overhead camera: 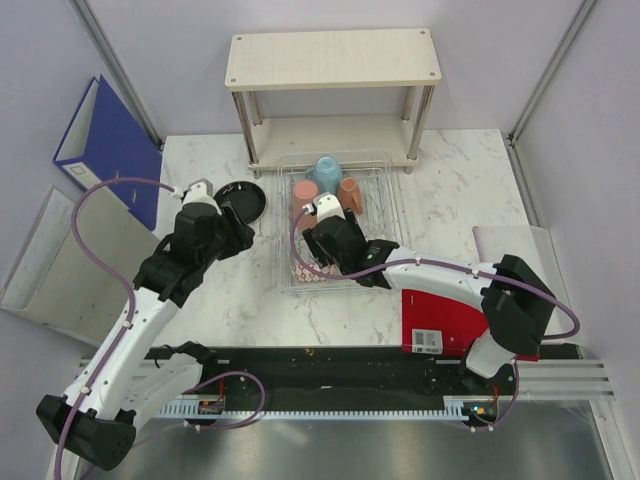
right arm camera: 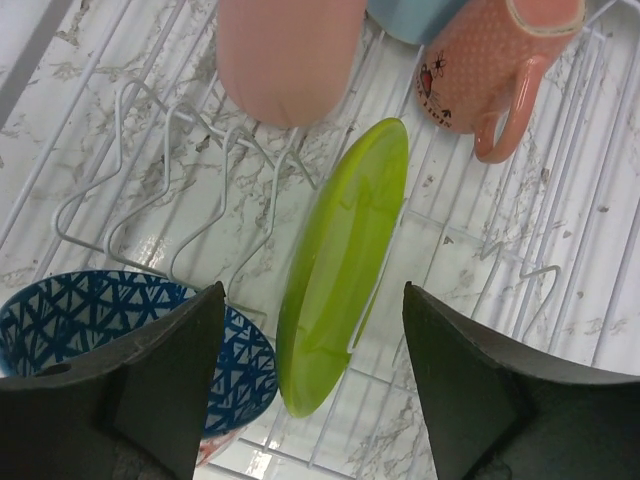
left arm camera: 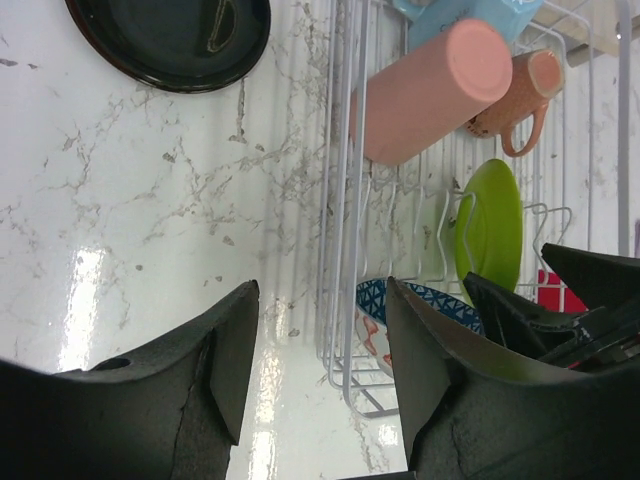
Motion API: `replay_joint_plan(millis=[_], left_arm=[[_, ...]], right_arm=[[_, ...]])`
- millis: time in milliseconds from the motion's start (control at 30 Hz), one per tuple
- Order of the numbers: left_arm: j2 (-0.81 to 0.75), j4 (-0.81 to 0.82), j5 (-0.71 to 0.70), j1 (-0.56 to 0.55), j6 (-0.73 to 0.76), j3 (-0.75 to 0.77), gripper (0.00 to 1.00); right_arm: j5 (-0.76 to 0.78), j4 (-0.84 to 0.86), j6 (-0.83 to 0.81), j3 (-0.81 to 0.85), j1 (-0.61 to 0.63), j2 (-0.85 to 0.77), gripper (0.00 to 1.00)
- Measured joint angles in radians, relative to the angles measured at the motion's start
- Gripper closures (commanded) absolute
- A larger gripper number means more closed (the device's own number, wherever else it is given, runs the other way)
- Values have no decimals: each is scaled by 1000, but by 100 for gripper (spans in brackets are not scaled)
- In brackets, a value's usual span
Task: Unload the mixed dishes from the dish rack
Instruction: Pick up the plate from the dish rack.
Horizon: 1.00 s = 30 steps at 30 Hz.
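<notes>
The wire dish rack (overhead camera: 385, 215) holds the light blue cup (overhead camera: 327, 172), the tall pink cup (overhead camera: 304, 196) standing upside down, the terracotta mug (overhead camera: 349, 193), the lime-green plate (right arm camera: 340, 260) standing on edge, and the patterned bowl (right arm camera: 80, 320). The dark plate (overhead camera: 243, 200) lies on the table left of the rack. My right gripper (right arm camera: 315, 340) is open above the rack, its fingers either side of the green plate without touching it. My left gripper (left arm camera: 320, 340) is open and empty over the table by the rack's left edge (left arm camera: 335, 200); the bowl (left arm camera: 375, 310) shows beyond it.
A beige two-tier wooden shelf (overhead camera: 330, 60) stands just behind the rack. A blue binder (overhead camera: 105, 145) leans at the far left. A red box (overhead camera: 445, 315) lies under the right arm at the front right. Cell walls close in both sides.
</notes>
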Motion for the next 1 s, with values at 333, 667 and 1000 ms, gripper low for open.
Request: replay_joint_plan(millis=[333,667,1000], left_arm=[[14,-3,-5,0,2,-56,41],[24,1,-4,0,2,-66,41],[49,7,6,0,2,-79,42]], right_arm=[[-28,5,10,0,-19,28,64],[-74,6,67,0,-21,26,100],[-137,-1,59,-6,-21,-100,100]])
